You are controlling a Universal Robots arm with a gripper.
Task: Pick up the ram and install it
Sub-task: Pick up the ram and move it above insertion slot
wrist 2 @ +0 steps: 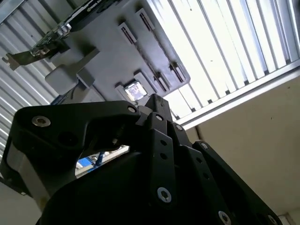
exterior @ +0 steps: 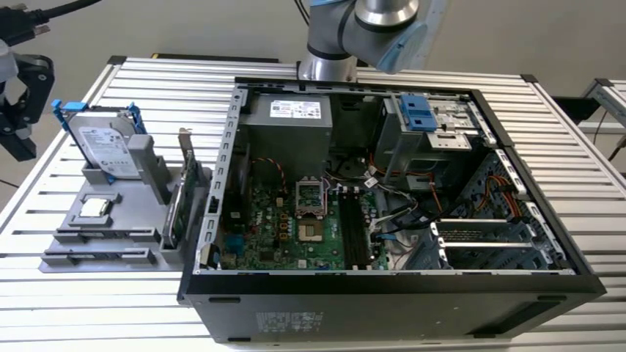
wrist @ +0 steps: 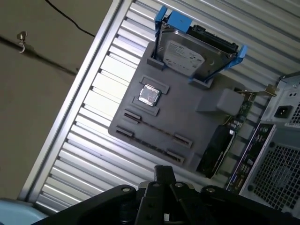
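Jaws are judged to be closed together: the gripper (wrist: 164,173) ends in one narrow black tip in both wrist views, and nothing is seen clamped in it. The tip is held above the edge of the grey holder (wrist: 187,112), on the side where the narrow slots (wrist: 132,116) lie. It is well apart from the computer case (exterior: 391,284). Where the ram lies cannot be told. The narrow slots are viewed from above, with no more than a thin line between their end clips, and the memory slots (exterior: 357,227) on the motherboard are too dark to be read. Several risks can be judged from this. If the tip were brought down with the jaws closed, the holder would be struck and no stick could be taken between the fingers. The processor chip (wrist: 150,95) sits just beside the slots, so it could be knocked by a descent placed slightly off line. The expansion card (wrist: 218,147) and the hard drive (wrist: 183,49) stand taller on the same holder and could be caught by a low sideways pass. A stick gripped off centre would probably tilt and jam at the memory slots, and the loose cables beside those slots could be snagged.
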